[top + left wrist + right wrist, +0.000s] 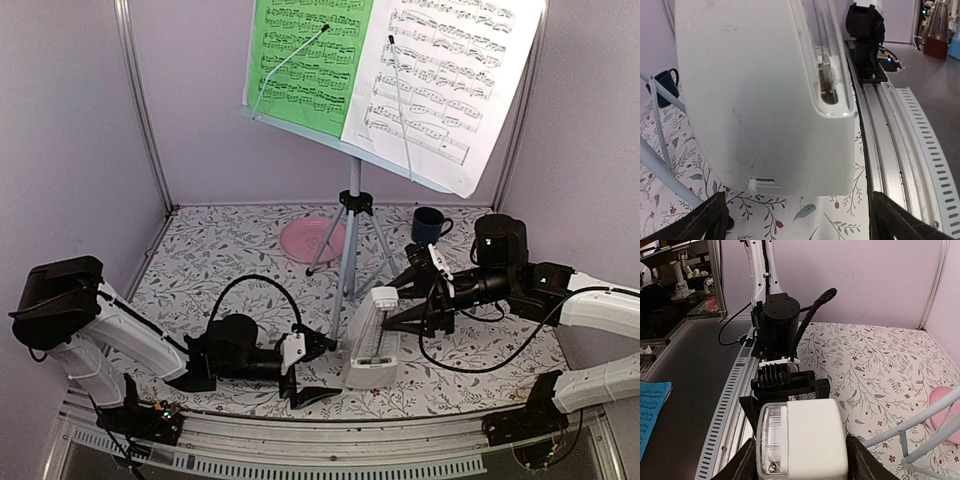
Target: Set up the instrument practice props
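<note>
The stand (350, 240) is up, with the green sheet (305, 60) and white sheet (450, 80) on it. The step in hand seems to be placing the metronome (372, 338), which is held above the table (200, 260) in front of the stand. The right gripper (408, 298) clamps it half-closed. The left gripper (318, 370), just beside it, is wide open and empty. Next, the left gripper should probably close on the metronome's lower end while the right keeps hold.

Light is bright and even, with soft shadows. In the left wrist view the metronome (765, 100) is very near and blurred; the rail (900, 150) right of it curves from distortion.
</note>
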### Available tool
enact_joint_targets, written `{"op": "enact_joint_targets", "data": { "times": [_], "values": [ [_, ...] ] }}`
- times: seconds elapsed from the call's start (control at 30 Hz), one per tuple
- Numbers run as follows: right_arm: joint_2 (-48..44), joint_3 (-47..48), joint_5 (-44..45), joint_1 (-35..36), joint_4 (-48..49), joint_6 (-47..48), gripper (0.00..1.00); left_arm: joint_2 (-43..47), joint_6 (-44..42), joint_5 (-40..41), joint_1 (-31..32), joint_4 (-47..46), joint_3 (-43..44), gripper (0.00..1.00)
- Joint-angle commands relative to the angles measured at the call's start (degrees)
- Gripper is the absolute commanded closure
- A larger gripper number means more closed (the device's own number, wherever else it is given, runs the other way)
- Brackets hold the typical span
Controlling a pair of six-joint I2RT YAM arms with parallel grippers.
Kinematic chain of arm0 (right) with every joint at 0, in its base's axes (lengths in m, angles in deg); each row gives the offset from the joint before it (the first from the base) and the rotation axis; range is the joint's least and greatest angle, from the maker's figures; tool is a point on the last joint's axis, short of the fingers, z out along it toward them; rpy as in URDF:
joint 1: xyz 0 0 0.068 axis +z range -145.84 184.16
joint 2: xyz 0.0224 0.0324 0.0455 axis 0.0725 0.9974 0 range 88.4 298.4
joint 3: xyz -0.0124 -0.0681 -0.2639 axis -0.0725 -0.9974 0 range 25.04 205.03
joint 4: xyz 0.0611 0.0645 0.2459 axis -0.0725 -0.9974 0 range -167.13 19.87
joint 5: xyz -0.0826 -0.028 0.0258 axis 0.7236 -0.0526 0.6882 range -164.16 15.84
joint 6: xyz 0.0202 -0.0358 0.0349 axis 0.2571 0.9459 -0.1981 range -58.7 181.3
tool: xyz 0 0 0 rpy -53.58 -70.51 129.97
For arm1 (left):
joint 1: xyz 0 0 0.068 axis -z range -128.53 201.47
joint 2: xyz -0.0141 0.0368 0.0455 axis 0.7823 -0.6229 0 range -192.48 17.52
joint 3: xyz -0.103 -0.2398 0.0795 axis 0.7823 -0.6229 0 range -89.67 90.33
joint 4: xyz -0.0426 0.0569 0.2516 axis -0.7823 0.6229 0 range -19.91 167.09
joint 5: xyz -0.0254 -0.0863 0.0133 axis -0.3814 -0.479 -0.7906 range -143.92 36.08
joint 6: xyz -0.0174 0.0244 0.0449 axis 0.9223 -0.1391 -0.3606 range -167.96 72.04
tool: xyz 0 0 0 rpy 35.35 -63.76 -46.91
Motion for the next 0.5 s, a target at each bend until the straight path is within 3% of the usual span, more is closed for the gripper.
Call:
{"op": "enact_joint_targets", "data": {
  "times": [0.0,0.47],
  "values": [
    [-2.28,2.56,-0.92,0.41,6.66,-0.8,0.8,-1.39,2.6,1.7,0.81,-2.66,1.79,0.01],
    [-2.43,2.15,1.46,0.47,7.87,-2.03,0.86,-4.11,4.9,1.29,0.98,-2.42,4.43,0.09]
  ]
}}
